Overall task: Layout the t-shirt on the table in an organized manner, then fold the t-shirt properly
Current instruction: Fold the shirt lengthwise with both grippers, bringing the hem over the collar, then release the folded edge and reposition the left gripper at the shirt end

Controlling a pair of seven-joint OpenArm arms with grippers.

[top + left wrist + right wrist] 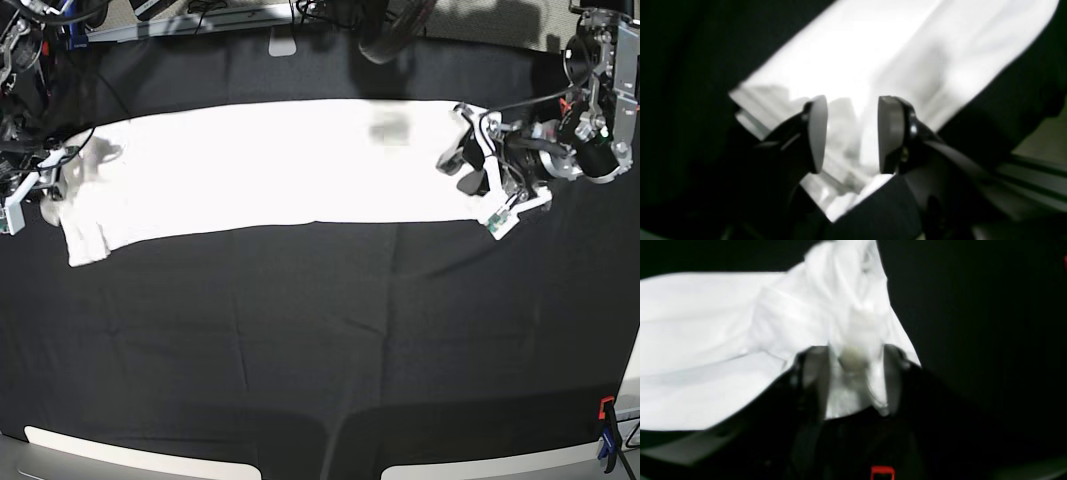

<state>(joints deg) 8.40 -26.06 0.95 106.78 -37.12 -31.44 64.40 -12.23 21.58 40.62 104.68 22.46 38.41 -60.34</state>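
Observation:
The white t-shirt (pixel 270 170) lies as a long, flat band across the far half of the black table (pixel 320 340), with no print showing. At its right end my left gripper (pixel 458 165) stands open. In the left wrist view its grey pads (pixel 818 133) straddle the shirt's hemmed edge (pixel 846 156) without pinching it. At the band's left end is my right gripper (pixel 52 185). In the right wrist view the right gripper (pixel 853 380) is open, and a bunched tip of the shirt (pixel 853 323) lies loosely between its fingers (pixel 815 380).
A blue and orange clamp (pixel 606 440) sits at the table's near right corner. Cables and a metal frame (pixel 200 20) run along the far edge. A pale rail (pixel 1033 176) shows beyond the table edge in the left wrist view.

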